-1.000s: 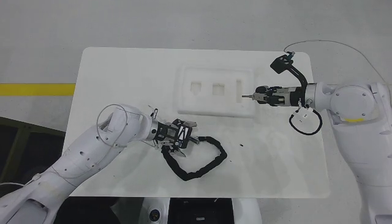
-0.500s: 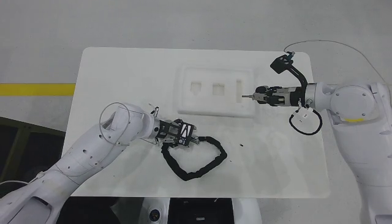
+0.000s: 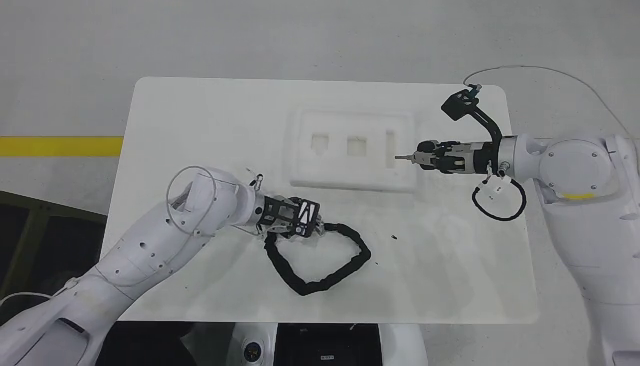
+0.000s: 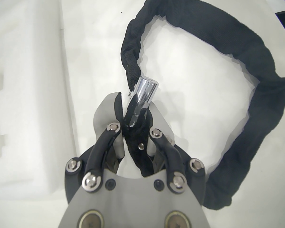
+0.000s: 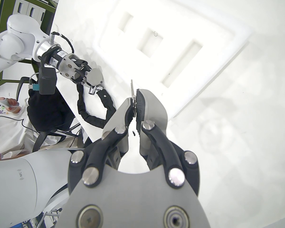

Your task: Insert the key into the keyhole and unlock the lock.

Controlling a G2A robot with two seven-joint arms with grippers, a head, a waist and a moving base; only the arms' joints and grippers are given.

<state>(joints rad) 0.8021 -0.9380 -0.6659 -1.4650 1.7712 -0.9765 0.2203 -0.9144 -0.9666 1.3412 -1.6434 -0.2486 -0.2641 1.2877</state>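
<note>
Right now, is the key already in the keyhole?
No: the key sits pinched in the right arm's jaws above the edge of the foam tray, well apart from the lock gripped in the left arm's jaws.

Small printed mark (image 5: pixel 23 173), on white arm (image 5: pixel 16 164)

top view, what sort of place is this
Probably a robotics lab or test hall: a white table on a bare grey floor with a yellow marking line, and a green metal rack nearby.
</note>
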